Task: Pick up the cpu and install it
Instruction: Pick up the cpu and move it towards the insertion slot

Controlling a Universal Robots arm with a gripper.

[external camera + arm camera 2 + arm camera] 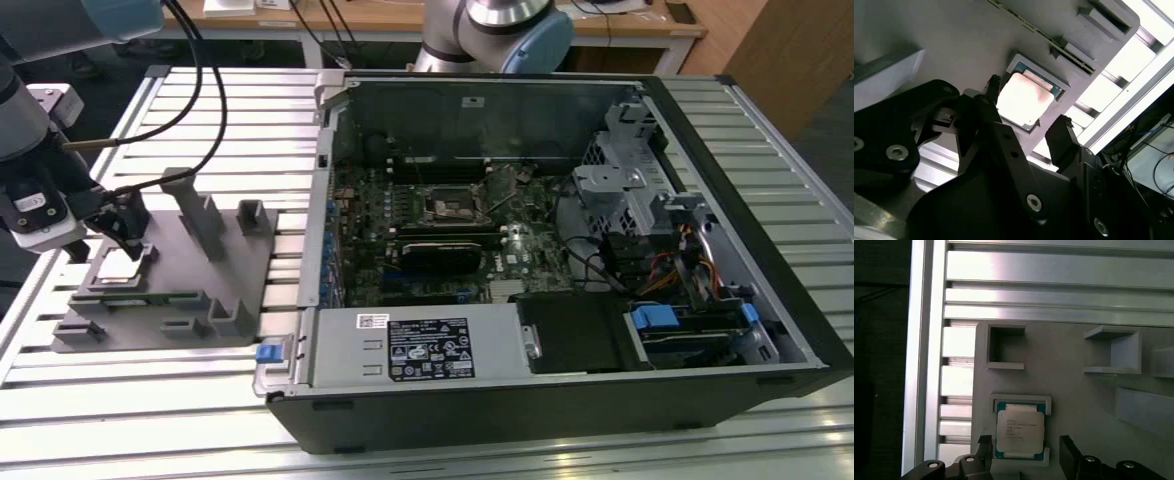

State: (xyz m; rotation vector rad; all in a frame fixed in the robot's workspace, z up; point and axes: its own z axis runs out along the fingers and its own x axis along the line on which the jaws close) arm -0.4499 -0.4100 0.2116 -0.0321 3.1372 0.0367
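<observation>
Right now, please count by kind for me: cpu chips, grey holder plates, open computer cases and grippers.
cpu: 1
grey holder plate: 1
open computer case: 1
gripper: 1
Total: 4

Printed label [430, 352] on the power supply [331, 352], characters too small to read, faint print lines on the cpu [1020, 430], none legible

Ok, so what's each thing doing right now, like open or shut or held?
cpu: lying flat in the grey holder, not gripped.
gripper: open, fingers either side of the cpu, not touching it.
computer case: on its side, cover off, insides showing.
</observation>
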